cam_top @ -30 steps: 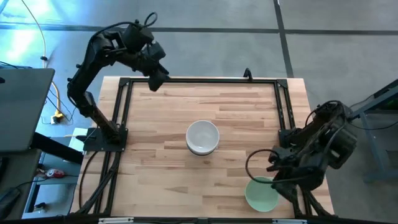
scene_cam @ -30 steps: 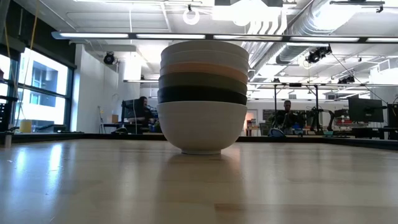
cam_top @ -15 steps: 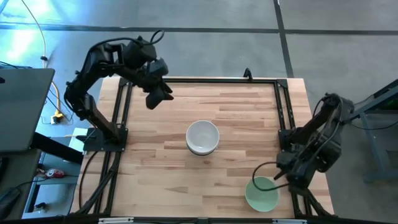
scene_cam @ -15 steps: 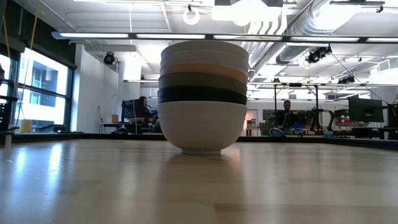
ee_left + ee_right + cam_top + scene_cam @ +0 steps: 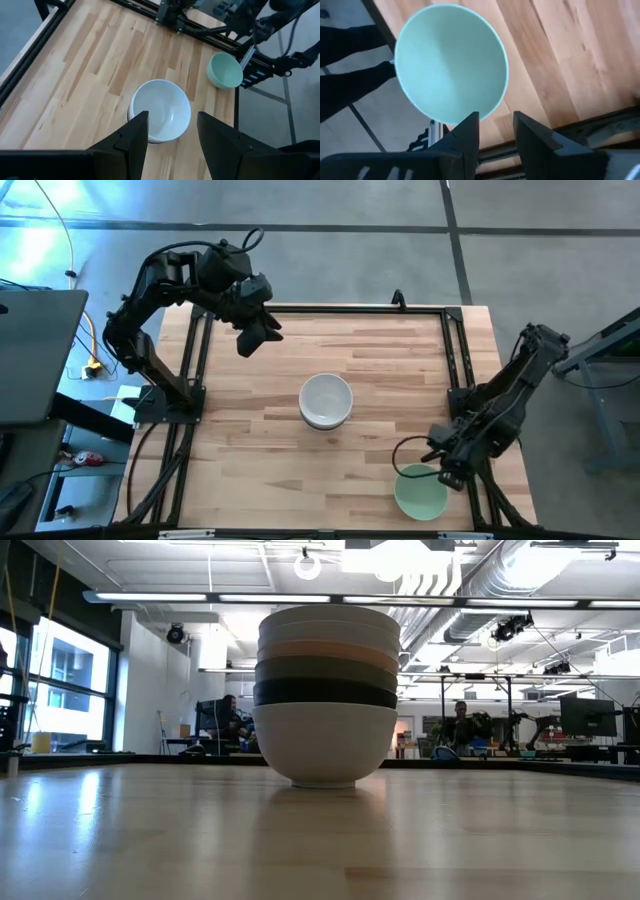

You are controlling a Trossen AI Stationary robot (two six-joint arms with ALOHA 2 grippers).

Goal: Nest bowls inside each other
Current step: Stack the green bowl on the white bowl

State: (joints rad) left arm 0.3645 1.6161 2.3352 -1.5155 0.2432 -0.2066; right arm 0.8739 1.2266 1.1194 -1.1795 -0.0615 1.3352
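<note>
Last step: right claw [image 5: 447,465], fingers parted, hovers over the pale green bowl [image 5: 420,492], lower right; apparently ungrasped. Next, grip its rim.

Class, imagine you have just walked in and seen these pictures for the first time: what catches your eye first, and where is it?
First, the stack of nested bowls at the middle of the wooden table, with white, peach, olive and black bands showing from the low view. Next, the lone pale green bowl at the table's near right corner, with the right gripper open just above its rim. The left gripper hangs open over the far left part of the table.
</note>
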